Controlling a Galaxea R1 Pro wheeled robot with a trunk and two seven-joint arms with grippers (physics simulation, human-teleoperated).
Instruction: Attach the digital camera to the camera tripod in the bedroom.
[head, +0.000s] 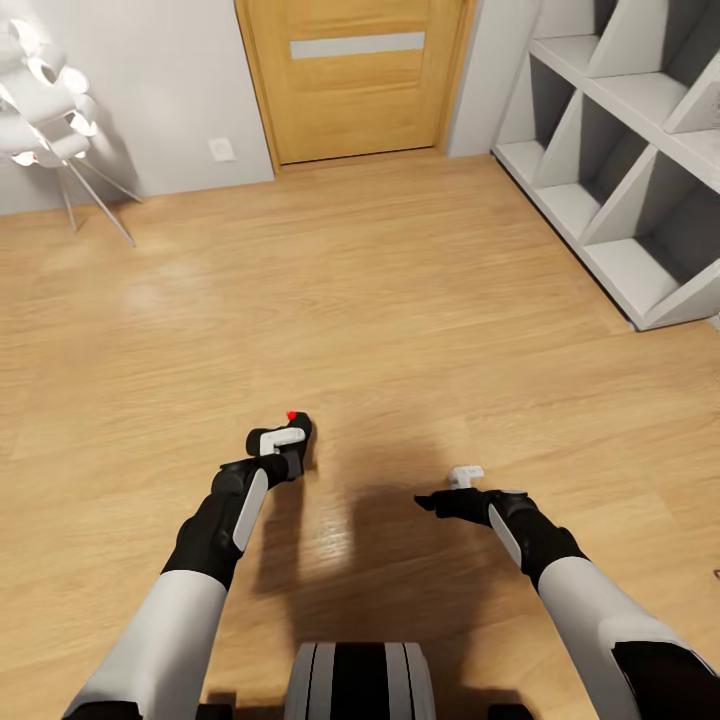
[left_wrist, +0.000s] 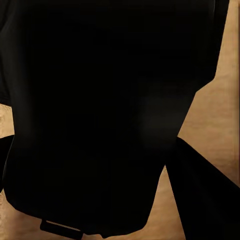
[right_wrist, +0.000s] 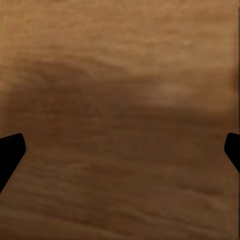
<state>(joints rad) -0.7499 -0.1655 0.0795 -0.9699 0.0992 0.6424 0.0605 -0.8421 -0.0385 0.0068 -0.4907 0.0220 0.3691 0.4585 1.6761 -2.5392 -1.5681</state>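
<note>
Item: camera (head: 297, 422), lower centre, clenched in our left gripper (head: 283, 437); right gripper (head: 452, 492) released, empty. Risk: we judge travel jolts could loosen it onto the floor (head: 400, 300); no tripod near.

A door (head: 355, 80) stands ahead across the floor (head: 380, 280), shelves (head: 630, 150) right, lamp (head: 50, 110) left.

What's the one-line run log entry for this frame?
phase: in transit | left gripper: shut on digital camera | right gripper: open, empty | ahead: wood door, white cube shelves | tripod: unseen
</note>
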